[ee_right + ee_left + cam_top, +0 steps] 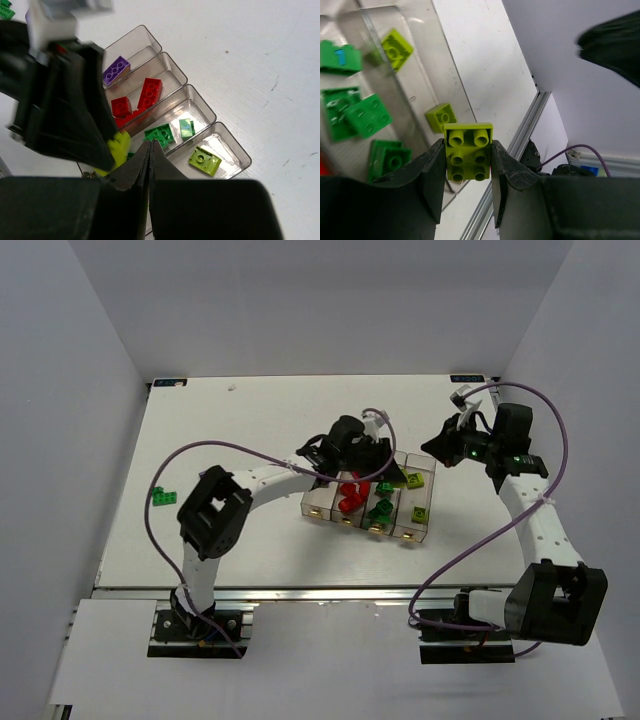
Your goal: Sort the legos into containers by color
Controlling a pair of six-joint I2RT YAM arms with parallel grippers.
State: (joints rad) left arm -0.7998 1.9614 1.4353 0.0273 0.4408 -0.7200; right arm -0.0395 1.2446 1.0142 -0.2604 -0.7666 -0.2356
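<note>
So the biggest thing here is the white table [250, 430], with both arms bolted at its near edge.

The left arm [215, 510] goes up from its base, bends at the elbow, then stretches right across the table so its wrist sits over the containers. The right arm [530, 510] climbs up the right side and bends back in, with its wrist pointing left toward the far right corner of the bins. It's near them but not over them.

The containers [412, 530] are four clear bins joined in a row, about mid-table.

The left gripper [468, 149] is clamped on a yellow-green lego [467, 165]. The brick is pinched flat between both fingers with its studs facing the wrist camera. It's held up in the air above the bins, not down in any of them. Which bin it's over, I can't really say.

The right gripper [150, 150] is clenched tight, fingers pressed together with nothing between them.

What's in the bins, from the right wrist view:
- a purple lego [116, 70] in one end bin
- red legos [150, 92] next door
- green legos [160, 134] in the third
- another yellow-green brick [205, 161] in the last

There's also a loose green lego [163, 497] sitting on the table way off to the left, well apart from the bins.
</note>
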